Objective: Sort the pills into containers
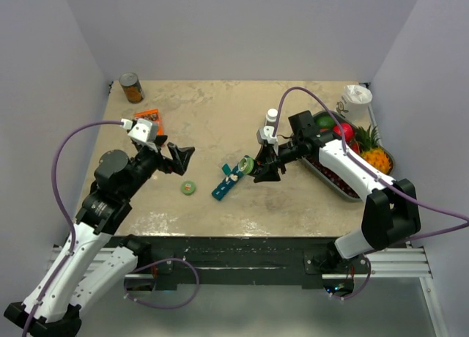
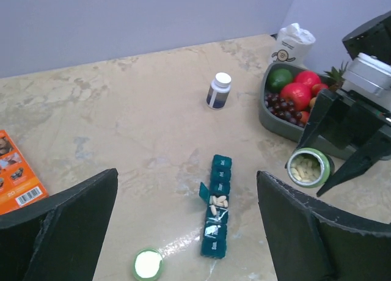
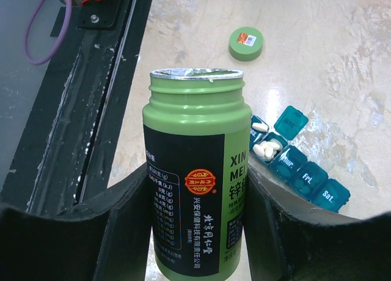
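The teal containers (image 1: 226, 182) lie as one strip mid-table. One lid stands open, and white pills (image 2: 218, 201) lie in that compartment and the one beside it. My right gripper (image 1: 258, 168) is shut on an uncapped green pill bottle (image 1: 247, 163), which it holds tilted just right of the strip with its mouth towards it. More pills show inside the bottle (image 2: 309, 167). In the right wrist view the bottle (image 3: 195, 195) fills the space between the fingers, with the containers (image 3: 293, 162) beyond. My left gripper (image 1: 179, 157) hangs open and empty left of the strip (image 2: 217, 208).
The bottle's green lid (image 1: 189, 187) lies left of the strip. A white pill bottle (image 1: 272, 119) stands behind it. A grey fruit tray (image 1: 331, 182) and a white cup (image 1: 357, 99) are on the right. An orange box (image 1: 149, 119) and a brown tin can (image 1: 132, 88) are at the back left.
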Controlling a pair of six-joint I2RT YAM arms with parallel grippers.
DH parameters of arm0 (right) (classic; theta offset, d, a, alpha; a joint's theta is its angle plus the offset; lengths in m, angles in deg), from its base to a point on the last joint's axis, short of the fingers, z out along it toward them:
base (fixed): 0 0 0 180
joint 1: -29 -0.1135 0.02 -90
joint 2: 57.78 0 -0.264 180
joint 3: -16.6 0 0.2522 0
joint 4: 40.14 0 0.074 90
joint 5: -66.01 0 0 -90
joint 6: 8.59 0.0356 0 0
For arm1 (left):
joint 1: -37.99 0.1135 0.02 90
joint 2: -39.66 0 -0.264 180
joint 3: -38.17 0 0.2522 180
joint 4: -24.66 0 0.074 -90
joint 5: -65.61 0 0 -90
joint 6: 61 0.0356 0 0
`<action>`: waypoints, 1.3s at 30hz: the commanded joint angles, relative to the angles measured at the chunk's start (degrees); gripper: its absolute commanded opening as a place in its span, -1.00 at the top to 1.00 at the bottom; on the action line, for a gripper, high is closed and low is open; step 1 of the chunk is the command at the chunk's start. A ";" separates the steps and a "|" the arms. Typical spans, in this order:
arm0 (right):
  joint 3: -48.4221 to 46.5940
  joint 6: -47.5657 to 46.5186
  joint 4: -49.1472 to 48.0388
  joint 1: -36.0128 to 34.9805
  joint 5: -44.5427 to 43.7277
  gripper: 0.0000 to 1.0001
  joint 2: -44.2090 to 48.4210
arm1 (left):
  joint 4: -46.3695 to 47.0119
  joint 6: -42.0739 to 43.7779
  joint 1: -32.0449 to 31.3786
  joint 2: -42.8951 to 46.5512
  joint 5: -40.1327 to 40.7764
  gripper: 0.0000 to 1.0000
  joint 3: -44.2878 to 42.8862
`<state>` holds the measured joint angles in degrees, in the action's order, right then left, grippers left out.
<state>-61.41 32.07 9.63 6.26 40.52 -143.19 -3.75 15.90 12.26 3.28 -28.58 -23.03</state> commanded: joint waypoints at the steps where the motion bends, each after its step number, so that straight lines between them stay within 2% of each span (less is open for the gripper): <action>1: -0.18 -1.72 -0.50 0.42 2.81 0.96 2.17 | 1.63 5.02 0.25 -2.99 3.31 -0.99 -1.70; 7: -0.09 -1.90 -0.33 0.42 2.55 0.96 2.17 | 11.92 3.27 0.25 -7.90 -1.78 -0.99 -1.69; 8: -0.17 -1.81 -0.33 0.42 2.46 0.96 2.09 | 15.93 2.74 0.34 -8.26 -2.49 -0.99 -1.43; 11: -0.18 -1.99 -0.24 0.42 2.64 0.96 2.17 | 19.22 2.20 0.86 -10.63 -4.42 -0.99 -1.51; 18: -0.09 -2.43 -0.06 0.42 2.73 0.96 2.09 | 11.67 6.60 2.71 -16.79 -7.59 -0.99 -11.70; 20: -0.18 -2.43 0.02 0.42 2.64 0.96 2.17 | 11.75 7.13 3.15 -16.97 -7.94 -0.99 -11.97; 23: -0.09 -2.43 0.03 0.33 2.64 0.96 2.09 | 15.78 6.78 3.85 -16.79 -8.99 -0.99 -9.79; 31: -0.18 -2.86 0.38 0.51 2.64 0.96 2.35 | 33.52 3.27 6.22 -16.09 -11.98 -0.99 4.80; 34: -0.26 -3.21 0.47 0.42 2.64 0.96 2.35 | 37.49 1.33 6.58 -15.83 -12.95 -0.99 9.55; 39: -0.18 -3.57 0.82 0.42 2.72 0.96 2.44 | 35.32 1.67 6.58 -12.32 -13.92 -0.99 13.25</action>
<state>-61.41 30.06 10.22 6.56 40.50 -143.19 26.36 18.06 18.44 -12.59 -40.73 -10.51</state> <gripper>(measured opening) 0.548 0.994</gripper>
